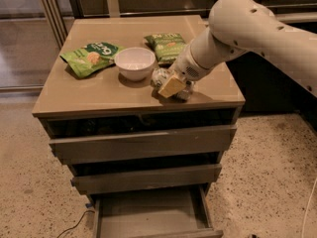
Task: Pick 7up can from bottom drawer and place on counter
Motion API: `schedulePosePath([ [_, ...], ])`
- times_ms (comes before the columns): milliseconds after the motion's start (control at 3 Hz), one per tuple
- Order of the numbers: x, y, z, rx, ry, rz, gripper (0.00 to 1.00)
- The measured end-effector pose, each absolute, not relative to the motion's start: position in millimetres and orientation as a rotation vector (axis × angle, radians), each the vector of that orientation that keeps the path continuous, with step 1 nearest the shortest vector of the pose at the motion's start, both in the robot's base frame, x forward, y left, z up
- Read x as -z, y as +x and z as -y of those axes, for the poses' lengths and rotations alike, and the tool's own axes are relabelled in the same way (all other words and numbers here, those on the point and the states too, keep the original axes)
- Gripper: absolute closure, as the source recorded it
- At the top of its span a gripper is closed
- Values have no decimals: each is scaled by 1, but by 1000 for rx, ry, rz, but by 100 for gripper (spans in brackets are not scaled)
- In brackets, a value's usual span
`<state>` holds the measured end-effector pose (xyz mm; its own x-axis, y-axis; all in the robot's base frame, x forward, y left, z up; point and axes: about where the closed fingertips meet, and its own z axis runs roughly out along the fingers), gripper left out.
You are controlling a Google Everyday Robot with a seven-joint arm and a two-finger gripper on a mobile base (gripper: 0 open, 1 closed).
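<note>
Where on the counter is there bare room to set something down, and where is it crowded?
Bare: the front strip of the counter, left of the gripper, in front of the left snack bag and white bowl; also the back strip behind them. Crowded: mid-right, where bowl, right snack bag and the 7up can at the gripper bunch under the arm.

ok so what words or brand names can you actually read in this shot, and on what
No text is legible anywhere.
Left green snack bag: white lettering, too blurred to read.
Right green snack bag: print along its top, too blurred to read.
7up can: mostly hidden by the gripper over it on the counter; no marking legible.
White bowl: no text seen.
</note>
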<state>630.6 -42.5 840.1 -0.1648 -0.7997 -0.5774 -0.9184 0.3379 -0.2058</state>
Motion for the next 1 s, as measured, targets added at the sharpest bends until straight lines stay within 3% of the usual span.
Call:
schedulePosePath([
  [1000,-834,658,28,-187,-1512,-1909,96],
])
